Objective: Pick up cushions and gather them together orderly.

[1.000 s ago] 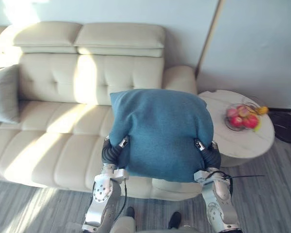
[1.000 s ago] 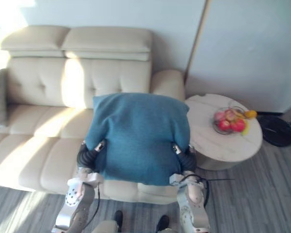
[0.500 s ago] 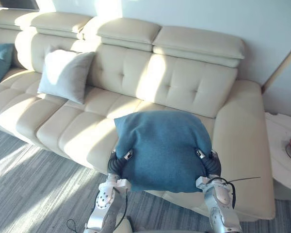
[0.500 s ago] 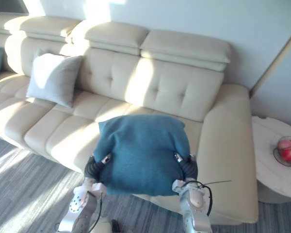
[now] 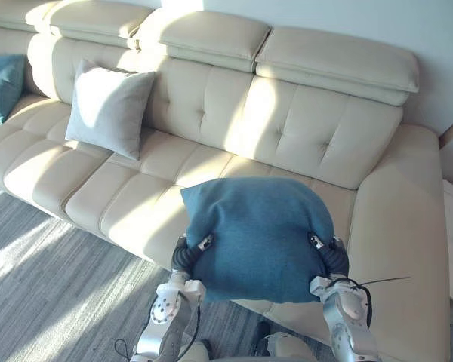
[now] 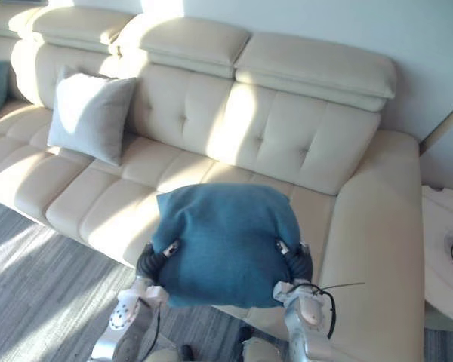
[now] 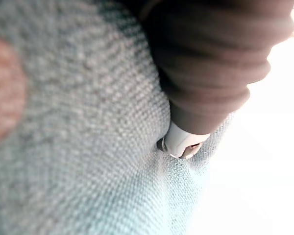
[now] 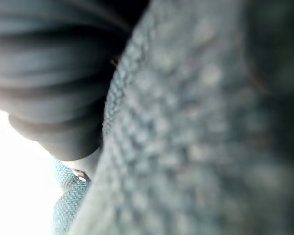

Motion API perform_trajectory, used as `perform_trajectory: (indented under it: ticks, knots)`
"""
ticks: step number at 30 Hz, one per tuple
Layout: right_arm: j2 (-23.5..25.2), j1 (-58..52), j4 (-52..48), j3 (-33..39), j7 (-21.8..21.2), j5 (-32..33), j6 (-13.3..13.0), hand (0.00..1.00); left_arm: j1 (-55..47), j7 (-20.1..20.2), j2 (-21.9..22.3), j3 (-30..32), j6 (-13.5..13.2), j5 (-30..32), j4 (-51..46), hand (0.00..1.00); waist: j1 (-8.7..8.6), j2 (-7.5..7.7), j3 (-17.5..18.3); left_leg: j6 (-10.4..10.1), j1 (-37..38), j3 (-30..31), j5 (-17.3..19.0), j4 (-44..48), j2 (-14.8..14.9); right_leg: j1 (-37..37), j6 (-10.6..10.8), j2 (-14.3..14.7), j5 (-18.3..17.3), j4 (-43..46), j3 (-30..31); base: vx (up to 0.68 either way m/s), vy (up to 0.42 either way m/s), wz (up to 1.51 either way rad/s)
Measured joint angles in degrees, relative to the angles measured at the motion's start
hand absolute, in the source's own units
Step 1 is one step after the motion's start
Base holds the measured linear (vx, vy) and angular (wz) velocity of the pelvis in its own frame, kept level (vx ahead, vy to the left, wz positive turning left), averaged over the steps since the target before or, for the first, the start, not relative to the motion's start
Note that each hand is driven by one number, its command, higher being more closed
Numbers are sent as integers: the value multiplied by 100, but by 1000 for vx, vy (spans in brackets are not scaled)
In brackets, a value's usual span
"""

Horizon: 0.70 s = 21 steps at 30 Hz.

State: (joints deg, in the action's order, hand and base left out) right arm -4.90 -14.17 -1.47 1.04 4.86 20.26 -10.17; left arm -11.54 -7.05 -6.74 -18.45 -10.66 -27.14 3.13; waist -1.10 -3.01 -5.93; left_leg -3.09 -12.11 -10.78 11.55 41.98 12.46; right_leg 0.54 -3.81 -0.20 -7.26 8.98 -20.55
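Note:
A teal cushion (image 5: 260, 234) hangs in front of me above the sofa's front edge, held flat between both hands. My left hand (image 5: 187, 255) grips its left edge and my right hand (image 5: 334, 256) its right edge, each with a thumb on top of the fabric and the rest underneath. The left wrist view has teal weave (image 7: 78, 147) pressed against the hand. A light grey cushion (image 5: 108, 108) leans upright against the sofa back at the left. Another teal cushion (image 5: 1, 87) stands at the far left end.
The cream leather sofa (image 5: 302, 136) runs across the view, with bare seats between the grey cushion and its right armrest (image 5: 408, 226). A round white side table (image 6: 445, 241) stands at the right edge. Grey striped floor (image 5: 45, 286) lies at the lower left.
The camera has swung left from the side table to the length of the sofa, bringing the grey and far teal cushions into view. The held cushion stays in the same two-handed grip.

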Motion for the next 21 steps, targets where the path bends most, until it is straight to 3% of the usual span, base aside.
perform_trajectory:
  ticks: [2,5,6,7,8,11,16,21]
  knots:
    - [0,-98,-436,-18,0,-2,-24,100,-253,37,68,2,-21,1,-284,100,169,22,25,16,-298,-111,170,599,190,292,-40,-5,-26,-126,274,256,94,-63]
    - [4,6,-625,-12,-1,-1,-137,100,-248,99,101,31,-124,5,-529,100,284,37,15,32,-612,157,332,-222,110,352,48,-219,-78,-128,644,201,196,-64]
    - [-1,4,-624,-10,0,-3,-145,100,-261,99,109,36,-128,15,-568,100,295,34,26,16,-548,429,216,-912,-66,369,173,-310,-146,-74,774,229,377,-64]
    - [-18,3,-624,-5,1,-8,-149,100,-303,100,140,34,-133,64,-594,100,301,-114,101,10,-385,955,-581,-1902,-177,359,448,-281,-277,-15,984,239,390,-67]
    - [-4,27,-559,-8,1,-13,-154,100,-310,99,120,43,-140,77,-579,100,313,-166,142,-446,-309,1201,-463,-1991,-218,363,621,-271,-380,-16,1110,195,327,-47]
    - [257,82,-11,4,8,-23,-121,100,-296,98,-107,55,-120,117,-522,100,255,311,123,-368,-109,1091,-408,-2166,-605,356,712,-682,-382,-106,1479,117,220,-24]
    - [220,89,194,-105,-8,-191,-62,100,-538,97,-175,55,-88,117,-506,100,249,386,163,-288,214,820,-416,-2416,-650,357,687,-760,-324,-100,1819,26,94,-25]
    - [128,99,811,-102,19,-297,-60,100,-481,93,-175,-1,-8,240,-244,100,96,312,348,-399,513,796,-932,-3278,-635,344,799,-691,-274,-353,1884,-37,-67,-6]
